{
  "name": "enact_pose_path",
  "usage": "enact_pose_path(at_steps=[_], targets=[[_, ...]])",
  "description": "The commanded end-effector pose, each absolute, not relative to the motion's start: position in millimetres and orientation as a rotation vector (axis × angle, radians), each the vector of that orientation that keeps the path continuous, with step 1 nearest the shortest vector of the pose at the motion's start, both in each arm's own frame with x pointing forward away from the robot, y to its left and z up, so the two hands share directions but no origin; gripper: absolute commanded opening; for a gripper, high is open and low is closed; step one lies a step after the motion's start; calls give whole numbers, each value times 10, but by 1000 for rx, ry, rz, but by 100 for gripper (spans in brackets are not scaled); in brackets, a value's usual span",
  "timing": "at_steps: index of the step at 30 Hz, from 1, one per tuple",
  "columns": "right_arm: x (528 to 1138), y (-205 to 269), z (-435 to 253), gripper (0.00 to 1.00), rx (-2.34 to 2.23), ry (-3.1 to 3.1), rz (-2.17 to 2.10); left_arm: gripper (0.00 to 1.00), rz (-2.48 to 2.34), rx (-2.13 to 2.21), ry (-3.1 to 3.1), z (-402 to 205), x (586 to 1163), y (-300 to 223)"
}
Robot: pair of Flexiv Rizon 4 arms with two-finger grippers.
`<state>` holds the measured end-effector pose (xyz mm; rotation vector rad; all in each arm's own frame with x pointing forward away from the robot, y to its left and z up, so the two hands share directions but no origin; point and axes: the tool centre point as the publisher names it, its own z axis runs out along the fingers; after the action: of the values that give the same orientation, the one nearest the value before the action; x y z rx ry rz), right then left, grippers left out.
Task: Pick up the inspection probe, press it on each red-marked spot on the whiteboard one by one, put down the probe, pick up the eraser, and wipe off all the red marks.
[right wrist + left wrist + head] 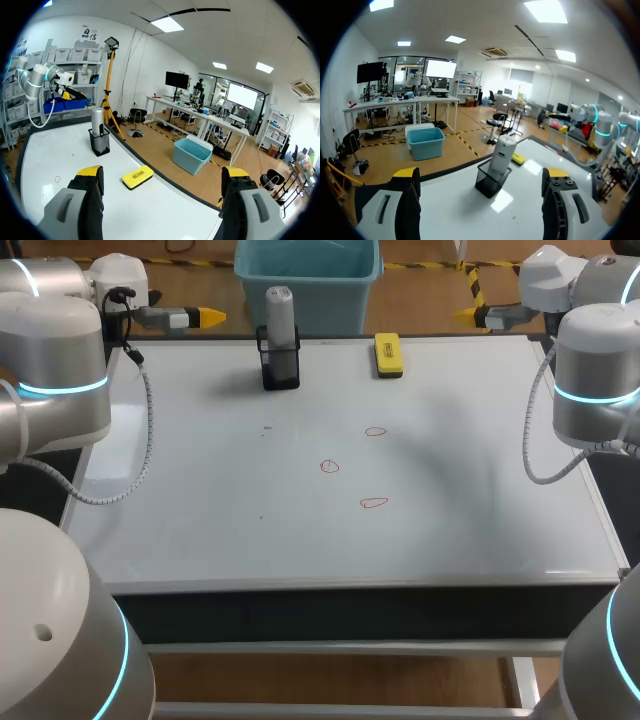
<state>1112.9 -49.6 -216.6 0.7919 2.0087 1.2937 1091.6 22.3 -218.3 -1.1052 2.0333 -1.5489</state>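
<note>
Left gripper [208, 316] and right gripper [468, 312] at the far corners of the whiteboard [200, 500].
Both gape empty; probe [279, 310] stands in its holder [281, 367], eraser [387, 353] nearby, red marks [329, 467] mid-board.

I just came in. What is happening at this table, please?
Nothing is being handled at this moment. The left gripper and the right gripper are at the far corners of the whiteboard, both open and empty. The probe stands upright in its black holder near the far edge, and the yellow eraser lies apart from it. Three red marks are on the board, not yet wiped off.
</note>
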Motion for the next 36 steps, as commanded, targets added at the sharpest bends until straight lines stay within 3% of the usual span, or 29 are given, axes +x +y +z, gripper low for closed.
enact_pose_path(at_steps=[1, 27, 36], targets=[[11133, -497, -2165, 100, 792, 2010, 1292, 100, -1549, -1106, 2035, -2180, 10914, 225], [11133, -497, -2165, 100, 792, 2010, 1292, 100, -1549, -1106, 2035, -2180, 10914, 225], [11133, -497, -2165, 100, 792, 2010, 1292, 100, -1631, -911, 2075, -2213, 11013, 41]])
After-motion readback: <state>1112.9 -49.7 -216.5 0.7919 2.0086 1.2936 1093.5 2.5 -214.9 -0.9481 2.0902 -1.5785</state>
